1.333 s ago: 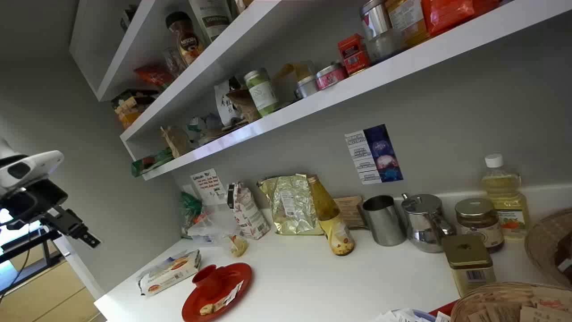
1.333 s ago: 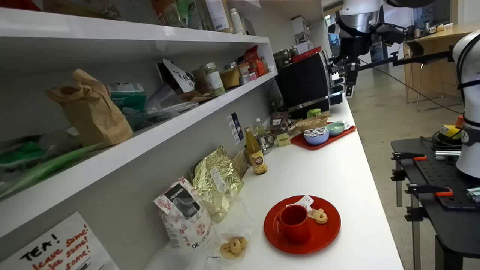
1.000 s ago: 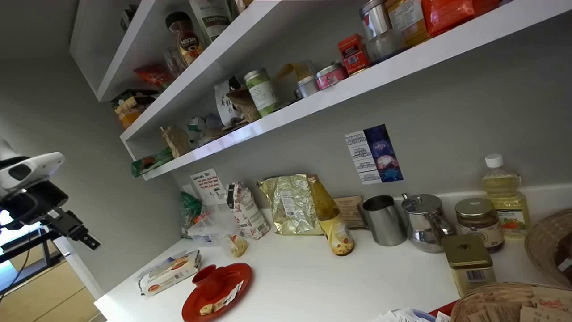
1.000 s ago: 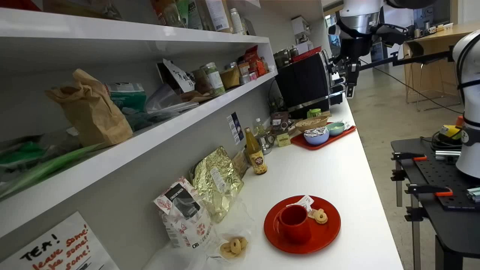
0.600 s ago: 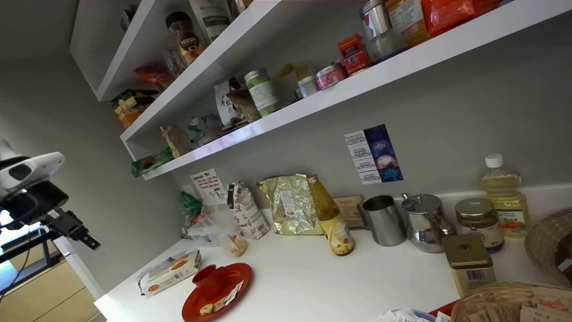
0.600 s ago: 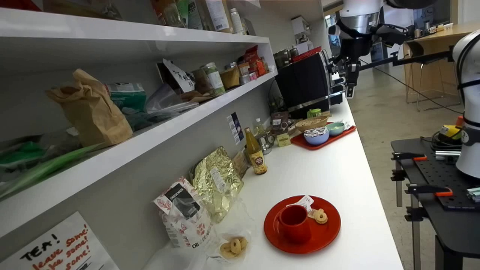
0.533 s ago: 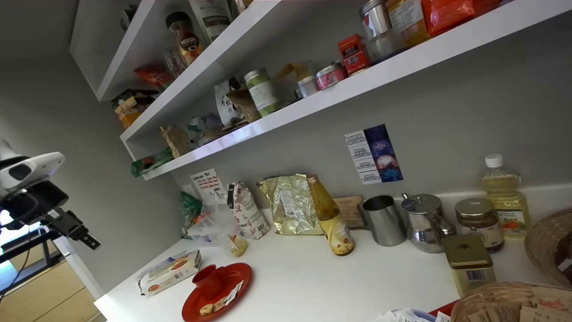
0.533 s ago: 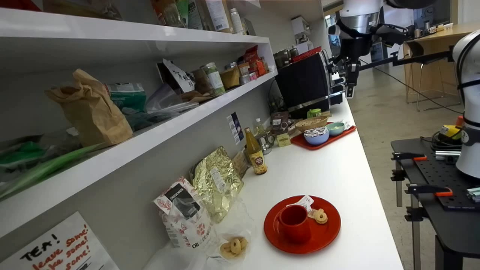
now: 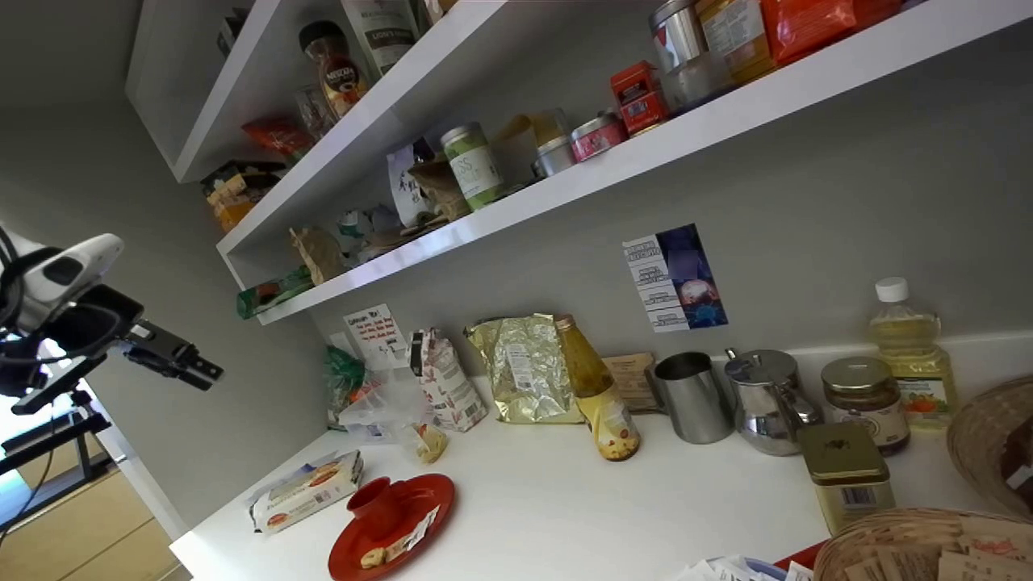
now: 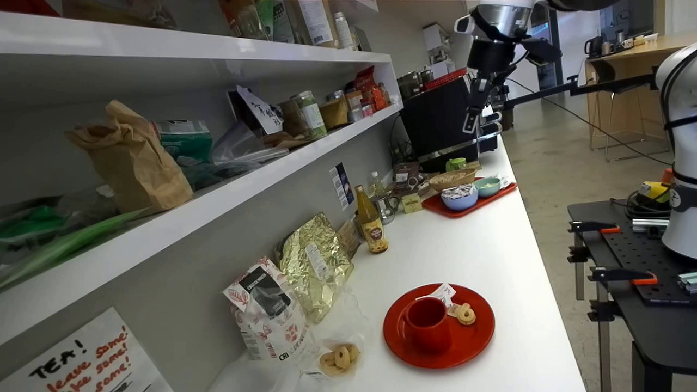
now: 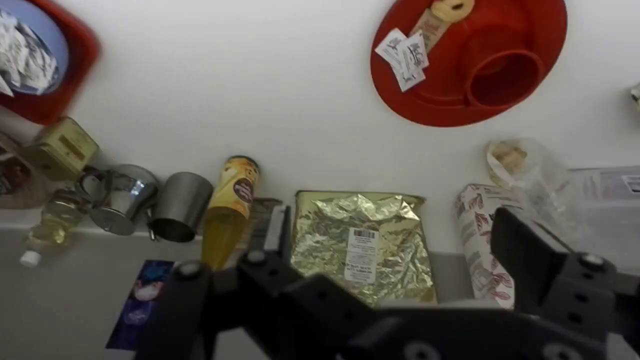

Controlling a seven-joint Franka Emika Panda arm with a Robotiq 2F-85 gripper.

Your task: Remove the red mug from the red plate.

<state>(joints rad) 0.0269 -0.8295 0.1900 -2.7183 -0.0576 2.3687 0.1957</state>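
Note:
The red mug [image 10: 434, 333] stands on the red plate [image 10: 396, 326] on the white counter. Mug [image 9: 374, 507] and plate [image 9: 436, 486] also show in the exterior view, and the mug [image 11: 505, 80] and plate [image 11: 440, 111] in the wrist view at the upper right. Small cookies [image 10: 465, 314] and paper packets [image 10: 442, 294] share the plate. My gripper [image 11: 395, 227] is open and empty, its fingers wide apart. In both exterior views the gripper [image 10: 469, 125] [image 9: 207, 373] hangs high above the counter, well apart from the mug.
A gold foil bag [image 10: 316, 267], a white-red bag [image 10: 269, 310] and a bottle [image 10: 372, 223] stand along the wall. A red tray [image 10: 493, 197] with bowls is farther down. Loaded shelves [image 10: 326, 147] jut out above the counter. A steel pitcher [image 9: 694, 398] stands beside a teapot [image 9: 767, 403].
My arm and gripper have moved and tilted: up and right in an exterior view, leftward toward the shelf side in an exterior view. The mug and plate have not moved.

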